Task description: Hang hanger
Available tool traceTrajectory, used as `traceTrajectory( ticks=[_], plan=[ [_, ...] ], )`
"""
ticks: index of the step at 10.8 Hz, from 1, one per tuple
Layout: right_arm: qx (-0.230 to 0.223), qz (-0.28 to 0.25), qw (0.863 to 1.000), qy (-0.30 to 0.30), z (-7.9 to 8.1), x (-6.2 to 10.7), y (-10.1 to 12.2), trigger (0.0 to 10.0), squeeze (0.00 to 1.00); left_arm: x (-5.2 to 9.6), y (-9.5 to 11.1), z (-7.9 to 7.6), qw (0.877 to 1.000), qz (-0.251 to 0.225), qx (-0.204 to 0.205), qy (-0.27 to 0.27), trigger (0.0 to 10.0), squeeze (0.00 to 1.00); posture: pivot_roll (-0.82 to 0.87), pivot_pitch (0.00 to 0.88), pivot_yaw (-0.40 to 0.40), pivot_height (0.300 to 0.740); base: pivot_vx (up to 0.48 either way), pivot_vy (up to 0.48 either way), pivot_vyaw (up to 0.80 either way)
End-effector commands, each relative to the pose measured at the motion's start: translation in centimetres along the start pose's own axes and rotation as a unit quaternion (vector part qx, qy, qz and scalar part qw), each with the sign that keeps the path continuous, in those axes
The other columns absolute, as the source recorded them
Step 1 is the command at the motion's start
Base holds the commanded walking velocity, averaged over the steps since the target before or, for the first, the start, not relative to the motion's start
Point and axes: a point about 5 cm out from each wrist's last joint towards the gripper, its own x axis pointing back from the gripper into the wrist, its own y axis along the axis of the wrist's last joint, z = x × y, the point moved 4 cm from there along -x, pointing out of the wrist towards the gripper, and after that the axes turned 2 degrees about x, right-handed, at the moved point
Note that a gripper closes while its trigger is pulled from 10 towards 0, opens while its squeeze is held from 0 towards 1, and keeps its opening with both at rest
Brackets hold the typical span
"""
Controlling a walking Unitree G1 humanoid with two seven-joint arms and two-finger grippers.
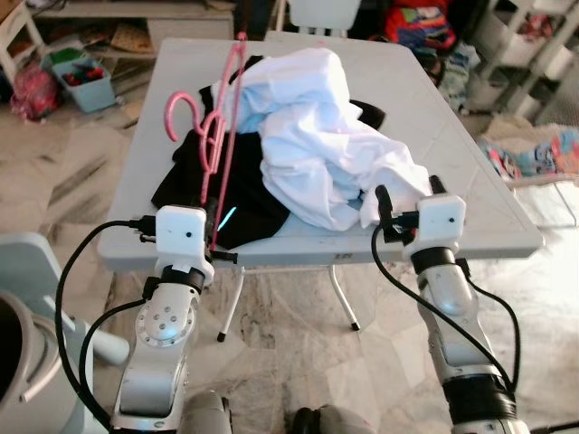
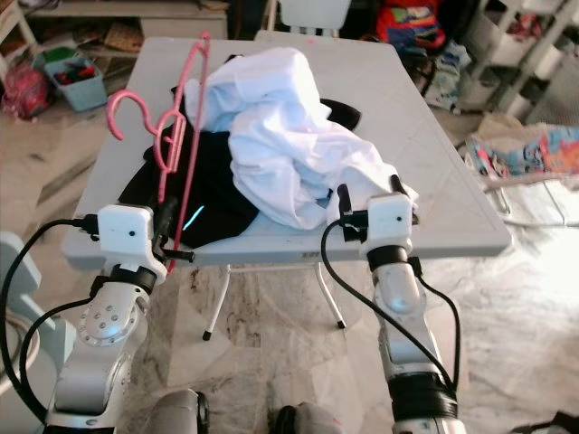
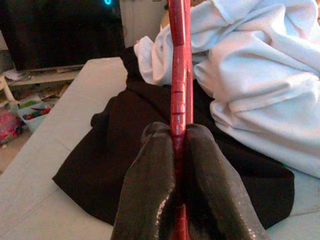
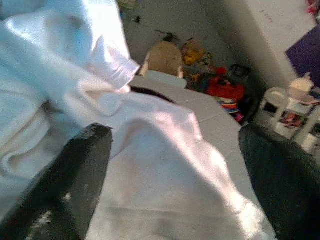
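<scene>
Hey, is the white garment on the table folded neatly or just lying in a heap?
In a heap. The white garment lies crumpled in loose, bunched folds on the table, partly over a black garment.

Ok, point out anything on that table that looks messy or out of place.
The white garment lies crumpled in a heap over the black garment on the table, neither folded nor hung. The left gripper is shut on the pink hanger, which carries no clothing. The right gripper is open beside the white heap.
</scene>
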Motion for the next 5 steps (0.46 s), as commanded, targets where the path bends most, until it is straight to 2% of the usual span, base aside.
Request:
traceTrajectory(
  ticks=[1, 2, 5],
  plan=[
    [0.005, -0.003, 1.000, -0.018, -0.8, 0.2, 0.7, 10.0, 1.00, 0.0, 0.5, -0.1, 1.000, -0.006, -0.006, -0.005, 10.0, 0.00, 0.03, 0.069, -0.044, 0.740, 0.000, 0.000, 0.00],
    [0.008, 0.007, 1.000, -0.016, -1.0, 0.4, 0.7, 10.0, 1.00, 0.0, 0.7, -0.8, 1.000, -0.013, -0.006, -0.028, 10.0, 0.00, 0.03, 0.068, -0.050, 0.740, 0.000, 0.000, 0.00],
    [0.013, 0.005, 1.000, 0.009, -0.1, -1.0, 1.5, 10.0, 1.00, -0.3, 0.6, -1.4, 1.000, -0.010, -0.003, -0.028, 10.0, 0.00, 0.04, 0.072, -0.067, 0.740, 0.000, 0.000, 0.00]
  ],
)
